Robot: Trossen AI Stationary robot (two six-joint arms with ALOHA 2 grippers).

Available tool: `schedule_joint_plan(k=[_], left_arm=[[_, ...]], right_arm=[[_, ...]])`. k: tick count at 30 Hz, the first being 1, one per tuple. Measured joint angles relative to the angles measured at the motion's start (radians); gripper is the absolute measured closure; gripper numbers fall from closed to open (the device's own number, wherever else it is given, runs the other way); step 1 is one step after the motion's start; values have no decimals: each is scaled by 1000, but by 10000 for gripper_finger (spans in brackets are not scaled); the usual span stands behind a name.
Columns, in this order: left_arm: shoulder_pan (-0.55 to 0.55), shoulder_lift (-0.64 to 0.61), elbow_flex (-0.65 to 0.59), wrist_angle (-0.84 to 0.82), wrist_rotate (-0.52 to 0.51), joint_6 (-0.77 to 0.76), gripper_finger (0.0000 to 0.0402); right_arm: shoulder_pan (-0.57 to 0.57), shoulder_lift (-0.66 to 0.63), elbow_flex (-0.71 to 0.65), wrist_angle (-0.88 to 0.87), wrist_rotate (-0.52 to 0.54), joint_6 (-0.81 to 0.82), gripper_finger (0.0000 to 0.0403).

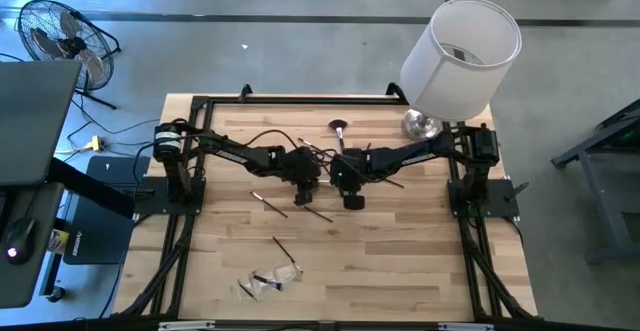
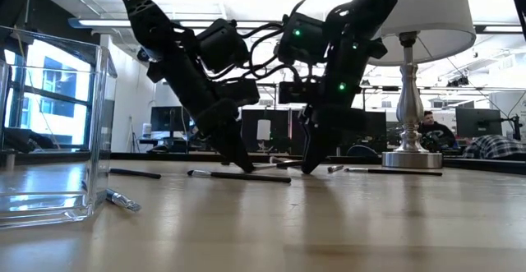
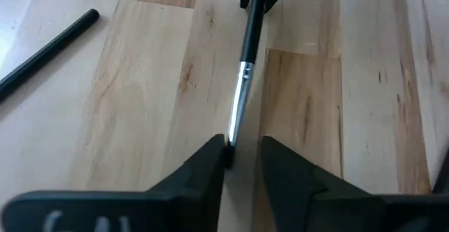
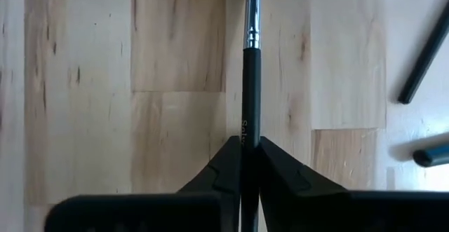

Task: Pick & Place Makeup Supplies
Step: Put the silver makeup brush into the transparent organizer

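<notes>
A thin black-handled makeup brush with a silver ferrule lies in line between my two grippers at the table's middle. My right gripper is shut on its handle. My left gripper is open, its fingers on either side of the brush's bristle end. Both grippers reach down to the tabletop. Loose brushes lie flat on the wood. The fluffy-headed brush lies near the far edge. My right gripper pinches the brush's black handle between its two fingers. The fingers slant down from the table's right and lie along the brush. The ferrule end points away toward the left gripper, low over the wood. My left gripper: the bristle end sits close against one finger; whether they touch, I cannot tell.
A clear plastic container with a brush beside it sits near the table's near edge, large in the low view. A white-shaded lamp stands at the far right corner. Another dark handle lies close to the right gripper.
</notes>
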Motion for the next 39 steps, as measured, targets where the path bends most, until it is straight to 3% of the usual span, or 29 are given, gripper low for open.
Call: schedule_joint_plan(k=[7,17,22,25,28,34,39], left_arm=[[0,-90,-2,-62,25,-57,280],[0,-296,2,-157,-48,-205,280],[0,-391,1,-266,-110,-327,279],[-16,-427,-2,-290,-128,-365,279],[-59,-462,-24,-207,-154,-387,279],[-148,-462,-120,176,-258,-427,279],[-180,-387,-158,542,-292,-419,279]], right_arm=[[0,-43,-4,-102,-2,51,385],[9,-155,-4,-277,-33,99,385],[29,-264,-60,-232,-47,116,385],[44,-388,-180,-123,-71,185,385],[67,-543,-327,44,-99,279,385],[109,-804,-608,588,-50,500,382],[141,-864,-747,1063,6,515,384]])
